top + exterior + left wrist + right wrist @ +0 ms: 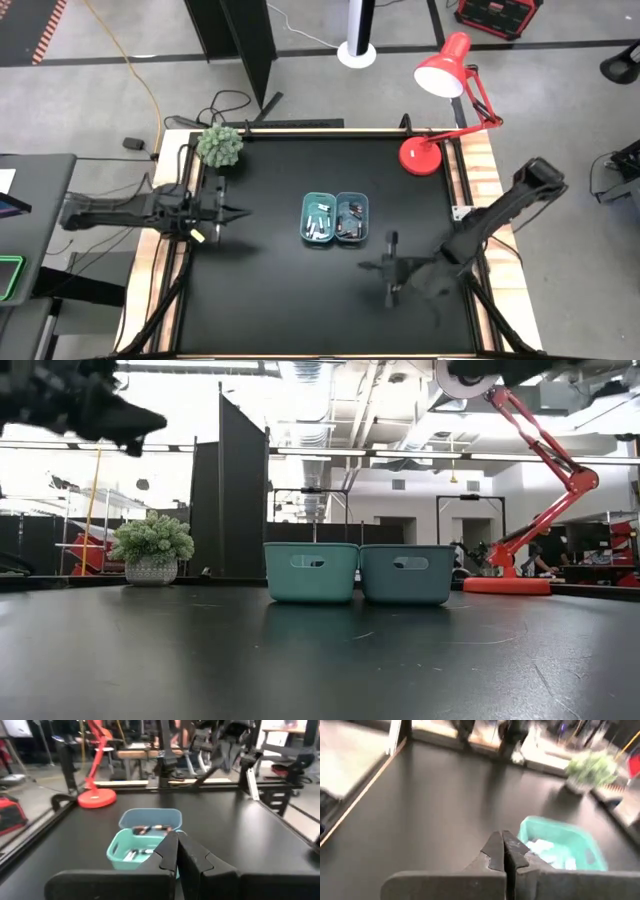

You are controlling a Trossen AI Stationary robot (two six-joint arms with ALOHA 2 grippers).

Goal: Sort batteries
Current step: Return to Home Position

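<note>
Sitting pinched together and empty, left gripper (pixel 176 839) and right gripper (pixel 502 836) are best pulling back high, clear of binned batteries (pixel 318 222).

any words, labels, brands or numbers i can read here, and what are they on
No text can be read in any view.
On the batteries in the trays: any print is too small to read.
On the lamp and the plant pot: no markings show.
</note>
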